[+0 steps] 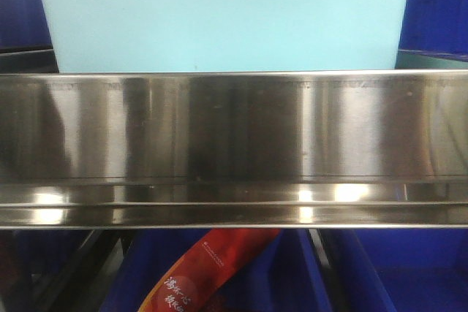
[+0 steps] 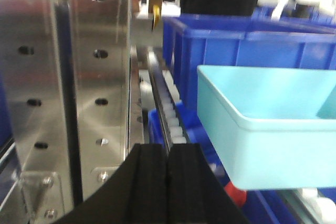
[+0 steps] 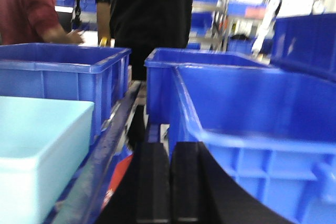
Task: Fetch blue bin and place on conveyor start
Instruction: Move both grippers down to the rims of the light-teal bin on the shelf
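The pale blue bin (image 1: 219,23) stands just behind the shiny front rail of the steel rack (image 1: 234,129). Dark blue crates (image 1: 439,5) flank the bin on both sides. Below the bin, under the rail, lies a red packet (image 1: 212,268). The left claw (image 2: 168,150) is clenched on nothing, off the bin's left end and not touching it. The right claw (image 3: 169,148) is also clenched and empty, off the bin's right end. Two people (image 3: 147,9) stand beyond the bin.
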{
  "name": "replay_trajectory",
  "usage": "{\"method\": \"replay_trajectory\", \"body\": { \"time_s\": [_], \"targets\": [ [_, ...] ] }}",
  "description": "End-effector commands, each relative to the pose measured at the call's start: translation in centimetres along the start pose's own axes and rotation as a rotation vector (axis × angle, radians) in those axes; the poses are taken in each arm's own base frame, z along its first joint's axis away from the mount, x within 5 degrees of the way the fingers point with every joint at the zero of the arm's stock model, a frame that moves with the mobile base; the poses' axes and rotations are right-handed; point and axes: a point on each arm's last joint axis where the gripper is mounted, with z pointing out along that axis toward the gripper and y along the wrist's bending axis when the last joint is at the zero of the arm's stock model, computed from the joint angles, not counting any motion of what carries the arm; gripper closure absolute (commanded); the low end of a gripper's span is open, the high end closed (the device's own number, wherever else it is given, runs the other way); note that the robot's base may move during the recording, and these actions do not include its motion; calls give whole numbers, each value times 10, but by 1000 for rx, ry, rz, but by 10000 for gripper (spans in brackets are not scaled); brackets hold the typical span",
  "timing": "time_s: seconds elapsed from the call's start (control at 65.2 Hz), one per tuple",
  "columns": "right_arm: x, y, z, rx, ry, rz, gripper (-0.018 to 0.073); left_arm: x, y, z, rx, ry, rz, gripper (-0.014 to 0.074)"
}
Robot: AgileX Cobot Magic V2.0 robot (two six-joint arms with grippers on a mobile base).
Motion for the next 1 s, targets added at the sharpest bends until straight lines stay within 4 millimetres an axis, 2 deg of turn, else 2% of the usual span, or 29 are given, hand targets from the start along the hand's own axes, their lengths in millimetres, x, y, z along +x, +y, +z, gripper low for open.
{"method": "replay_trajectory", "body": {
  "time_s": [0.0,0.184,0.399,0.675,0.829,0.982],
  "targets": [
    [-16,1,9,-15,53,19,724,-18,0,13,-2,-15,-2,707],
    [-39,2,29,-43,74,77,724,-39,1,33,-12,-118,-3,707],
    [-42,5,34,-68,42,145,724,-48,2,40,-14,-219,-37,707],
    [-44,4,36,-67,43,145,724,-51,1,39,-8,-219,-57,707],
    [-51,5,54,-77,100,158,724,-74,-2,46,11,-100,-43,707],
    [-58,8,86,-106,187,185,724,-94,-7,67,40,54,-16,707]
  ]
}}
